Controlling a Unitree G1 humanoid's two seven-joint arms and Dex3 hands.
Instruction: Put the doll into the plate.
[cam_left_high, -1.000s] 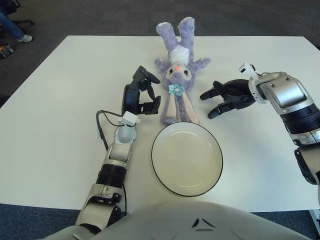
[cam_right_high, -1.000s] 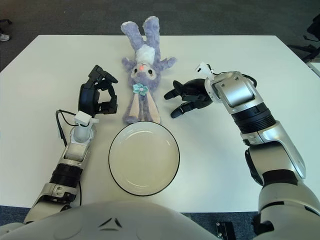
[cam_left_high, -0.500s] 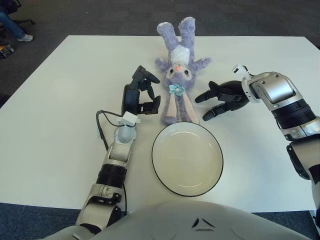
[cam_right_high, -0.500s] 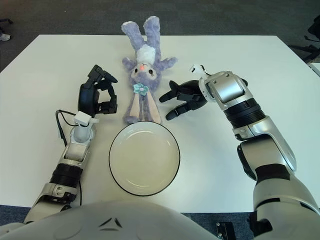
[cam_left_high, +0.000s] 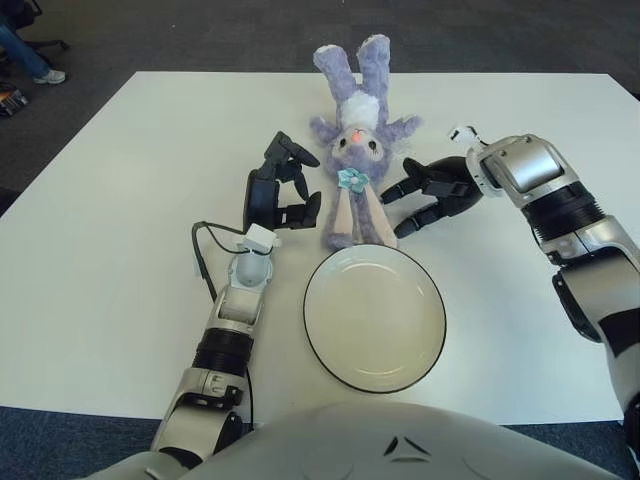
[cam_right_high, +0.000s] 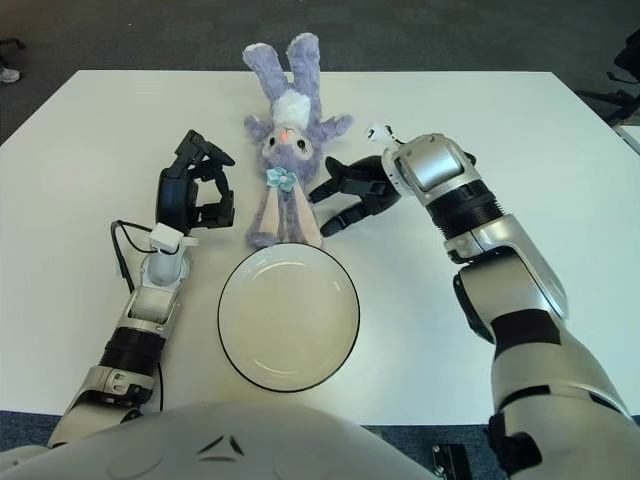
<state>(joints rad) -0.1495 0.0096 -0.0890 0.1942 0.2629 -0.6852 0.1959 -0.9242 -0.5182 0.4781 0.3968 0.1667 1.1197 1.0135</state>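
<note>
I've got the right hand (cam_left_high: 425, 195) just beside the doll (cam_left_high: 355, 150), fingers spread, gripping nothing. The purple bunny lies on the white table (cam_left_high: 120, 200), its ears just behind the plate (cam_left_high: 374, 317). My left hand (cam_left_high: 280, 190) sits left of the bunny, fingers loose and holding nothing.

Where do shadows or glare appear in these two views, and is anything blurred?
Left eye view: even light, a faint shadow beside the purple rabbit doll, soft sheen on the plate rim. Right eye view: the open right hand casts a weak shadow on the white table; the left hand looks sharp, no blur.
</note>
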